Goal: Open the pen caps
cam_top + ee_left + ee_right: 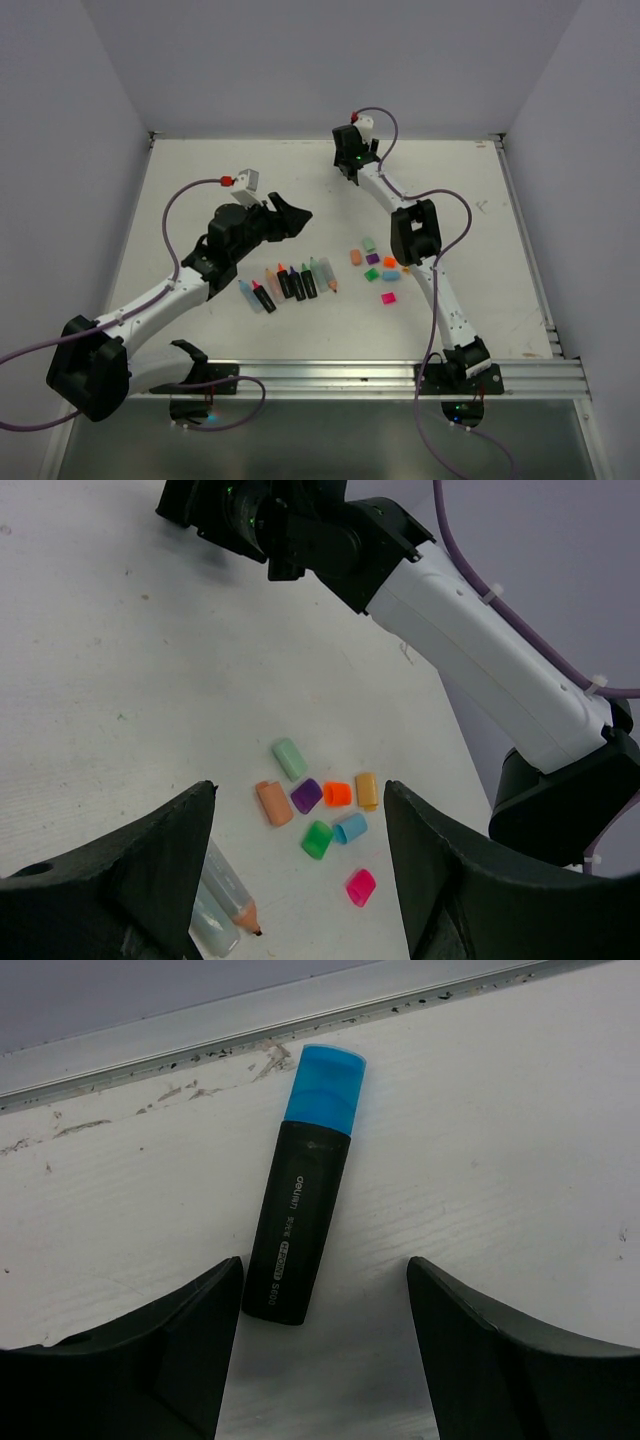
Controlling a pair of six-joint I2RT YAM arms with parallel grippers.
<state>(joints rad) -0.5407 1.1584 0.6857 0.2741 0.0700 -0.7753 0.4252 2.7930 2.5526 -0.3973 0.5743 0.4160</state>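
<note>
Two grippers stand wide apart and grip nothing. The right gripper [325,1265] hangs low near the table's 12 o'clock edge. Its matte black fingers [130,1355] are spread either side of a black highlighter [298,1230] lying flat on the table. Neither finger visibly presses it, though its butt end lies just beside the finger at 9 o'clock. The blue cap [325,1082], blocky and translucent, sits on that pen, pointing to about 1 o'clock toward a pale edge strip [300,1020] flecked with chipped paint.

The left gripper [298,792] hovers above the table's middle with its jaws spread and nothing between them. Below it lie eight loose caps [378,265], small glossy plastic blocks clustered close together. They are a mint cap [289,759], a peach cap [273,803], a purple cap [306,796], an orange cap [337,794], a yellow-orange cap [367,790], a green cap [317,839], a cyan cap [350,828] and, a little apart at 5 o'clock, a pink cap [361,887].

At 9 o'clock of the cluster in the top view lies a row of uncapped highlighters [290,283], some black-bodied, some pale and translucent, their coloured tips showing.

The table [200,200] is a white board, finely grained and scuffed. Plain grey walls [320,60] enclose it on three sides, and aluminium rails [380,375] run along the near edge.
</note>
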